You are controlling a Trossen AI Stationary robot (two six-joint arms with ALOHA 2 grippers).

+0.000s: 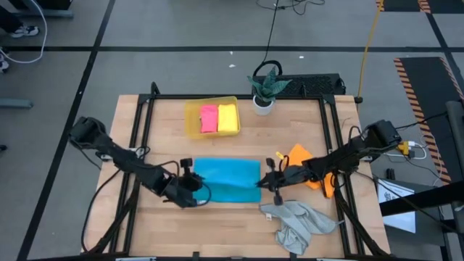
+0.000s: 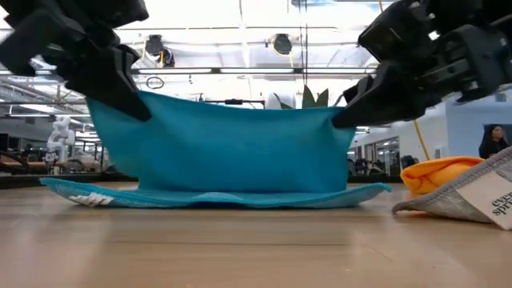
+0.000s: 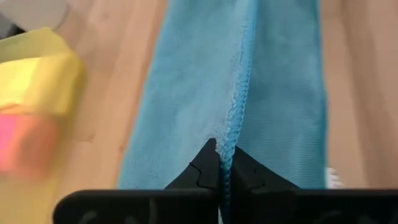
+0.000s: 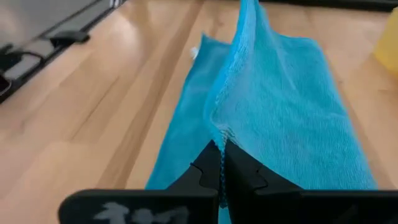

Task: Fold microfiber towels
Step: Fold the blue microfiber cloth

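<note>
A bright blue towel (image 1: 226,180) is at the table's middle, held up between my two grippers. My left gripper (image 1: 194,190) is shut on its left upper corner and my right gripper (image 1: 262,183) on its right upper corner. In the low view the towel stands as a sheet (image 2: 232,144), and its lower part (image 2: 216,198) lies flat on the table. An orange towel (image 1: 301,156) lies under my right arm. A light grey towel (image 1: 297,221) lies crumpled at the near right. Folded pink (image 1: 209,118) and yellow (image 1: 228,117) towels lie in a tray. My left gripper pinches the blue towel's stitched edge at its left corner (image 3: 231,134) between its two fingers, slanting down from the table's left. The edge runs straight away from the fingertips. My right gripper pinches the same edge at its right corner (image 4: 219,134), coming nearly level from the table's right. The edge between the two runs almost straight, and the cloth hangs below it onto the table.
The translucent yellow tray (image 1: 190,119) stands at the far middle, with a small potted plant (image 1: 264,90) to its right. A black frame (image 1: 138,138) runs along the table's sides. Bare wood lies at the near left.
</note>
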